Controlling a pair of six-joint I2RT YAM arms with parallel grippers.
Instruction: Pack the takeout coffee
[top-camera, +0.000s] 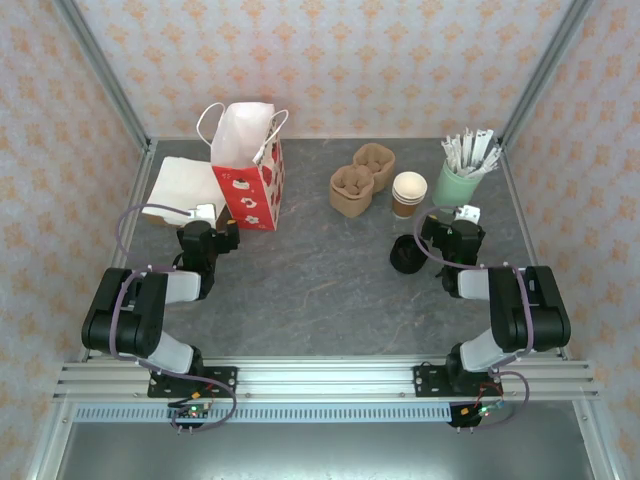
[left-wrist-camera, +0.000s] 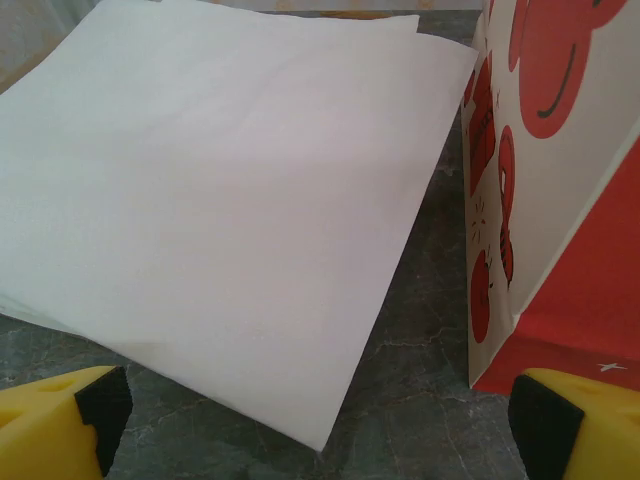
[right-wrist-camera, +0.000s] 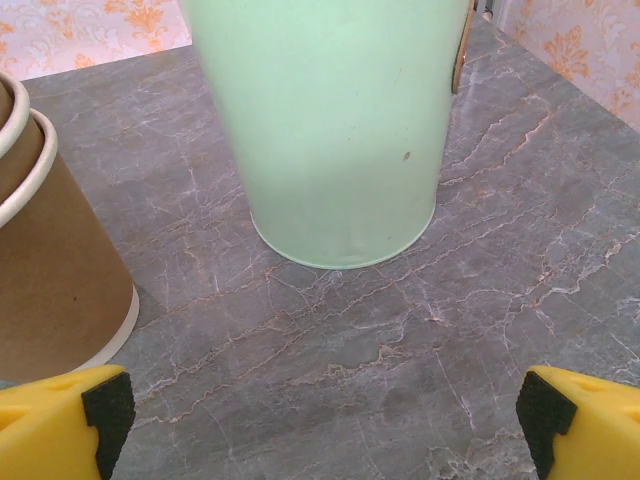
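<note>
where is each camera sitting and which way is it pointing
Top external: above and behind the bases, looking down at the table; both arms, left gripper, right gripper.
Left wrist: low, facing white paper and the red-and-white bag; own yellow fingers.
Right wrist: low, facing the mint-green cup, kraft cup beside it; own yellow fingers.
Shared: top and right wrist both see those cups.

Right wrist view: mint-green cup (right-wrist-camera: 330, 130) cut by top edge, rim and contents out of frame; brown paper cup (right-wrist-camera: 50, 270) cut by left edge. Left wrist view: red-and-white bag (left-wrist-camera: 560, 150) cut at right and top; white paper sheets (left-wrist-camera: 200, 200) run off left. Top view: stirrers (top-camera: 470, 150) too small to count; black lid (top-camera: 405, 255), centre right, blends into dark wrist (top-camera: 448, 242), outline unclear
</note>
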